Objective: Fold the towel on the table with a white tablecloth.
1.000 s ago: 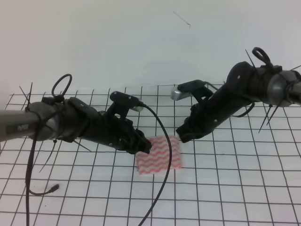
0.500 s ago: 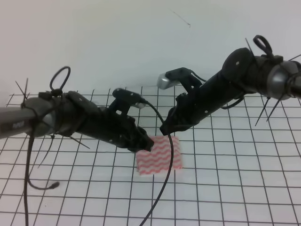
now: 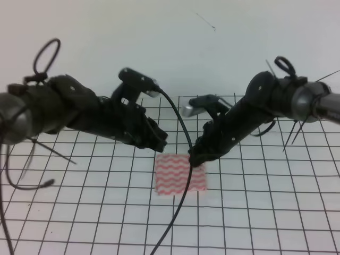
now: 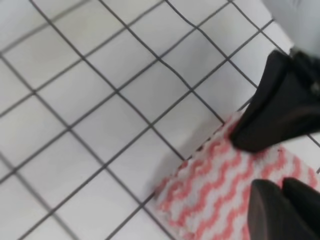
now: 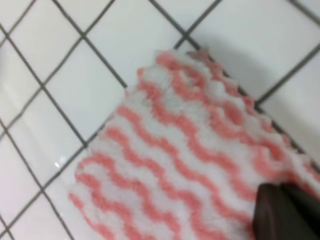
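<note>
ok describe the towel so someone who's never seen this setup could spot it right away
Start at the white grid-lined tablecloth covering the table. Near its middle, between the two black arms, lies a small flat rectangle, the towel. Its pink-red and white wavy stripes are the only colour there.

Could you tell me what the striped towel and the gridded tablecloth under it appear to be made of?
The pink-and-white wavy-striped towel looks like soft, matte terry or microfibre: its surface is nubby and its edges fuzzy. The white tablecloth with black grid lines looks smooth and slightly glossy, with small glints, perhaps coated fabric or vinyl, though that is uncertain.
</note>
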Robot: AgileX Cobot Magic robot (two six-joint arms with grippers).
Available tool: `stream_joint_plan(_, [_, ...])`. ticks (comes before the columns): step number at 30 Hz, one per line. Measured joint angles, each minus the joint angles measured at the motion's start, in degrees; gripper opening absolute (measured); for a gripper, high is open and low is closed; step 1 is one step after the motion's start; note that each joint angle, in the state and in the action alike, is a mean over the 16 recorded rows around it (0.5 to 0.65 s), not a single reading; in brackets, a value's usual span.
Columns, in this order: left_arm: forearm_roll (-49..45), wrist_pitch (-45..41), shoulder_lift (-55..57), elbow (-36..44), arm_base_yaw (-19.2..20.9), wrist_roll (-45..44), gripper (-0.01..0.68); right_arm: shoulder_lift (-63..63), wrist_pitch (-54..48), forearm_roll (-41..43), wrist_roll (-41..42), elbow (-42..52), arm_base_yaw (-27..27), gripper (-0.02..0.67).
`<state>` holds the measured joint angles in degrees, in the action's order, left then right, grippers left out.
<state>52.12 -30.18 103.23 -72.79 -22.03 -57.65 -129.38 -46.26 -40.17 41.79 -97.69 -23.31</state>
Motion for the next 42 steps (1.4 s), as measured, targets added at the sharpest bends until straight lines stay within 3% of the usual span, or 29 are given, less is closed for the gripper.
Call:
stream_joint_plan(13, [-8.0, -7.3, -20.3, 0.2, 0.0, 8.2, 0.012, 20.3, -3.0, 0.6, 0.4, 0.1, 2.5, 0.004])
stream_joint_plan(24, [-6.4, -9.2, -42.7, 6.2, 0.0, 11.3, 0.000, 43.6, -5.5, 11.8, -10.9, 3.2, 6.2, 0.004])
stream_joint_plan(33, [0.6, -5.5, -59.5, 20.0, 0.0, 9.6, -0.001, 60.7, 0.6, 16.3, -16.5, 20.0, 6.0, 0.004])
stream_joint_plan(42, [7.3, -8.5, -71.7, 33.3, 0.0, 7.5, -0.001, 80.7, 7.3, 8.8, -6.1, 44.7, 4.9, 0.003])
